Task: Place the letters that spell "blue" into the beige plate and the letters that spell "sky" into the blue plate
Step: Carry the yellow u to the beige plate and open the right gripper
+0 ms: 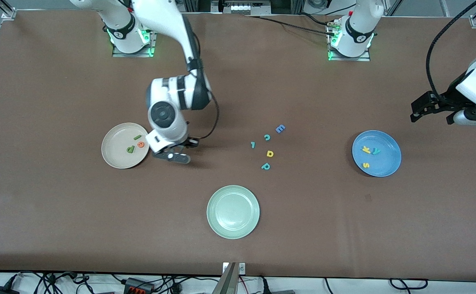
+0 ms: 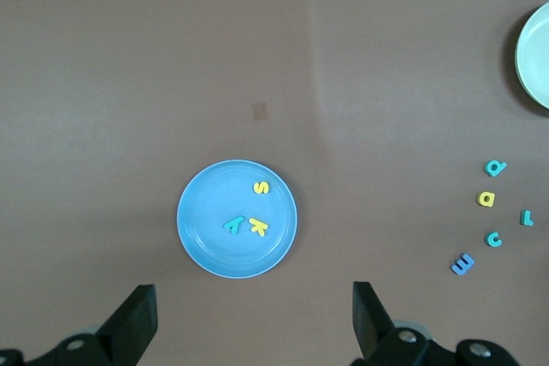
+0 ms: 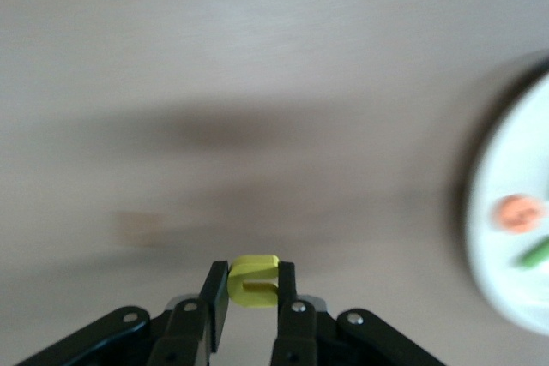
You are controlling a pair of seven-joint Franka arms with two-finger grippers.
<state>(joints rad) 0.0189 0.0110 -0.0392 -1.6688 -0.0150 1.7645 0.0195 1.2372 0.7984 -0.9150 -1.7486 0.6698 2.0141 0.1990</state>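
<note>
Yellow u shows only in the right wrist view, pinched between the right pincer's two fingers; in the front view the arm's own wrist hides it. That same wrist view catches the orange e and a green sliver on the beige plate's pale rim.

Front view, left of centre: right arm reaches down from its base at upper left, wrist bent low, right pincer just beside the beige plate, over bare bench at the plate's edge. Beige plate holds green b, dark bar l and the e.

Right edge of the front view: left arm waits, raised, left pincer spread wide and empty, above the blue plate. Left wrist view looks straight down on that plate, with s, k and y lying in it, fingers wide apart at the frame's bottom.

Mid-frame, front view: loose letters on the bench, blue E, teal c, yellow a-shape, teal p. Green plate sits bottom centre.
</note>
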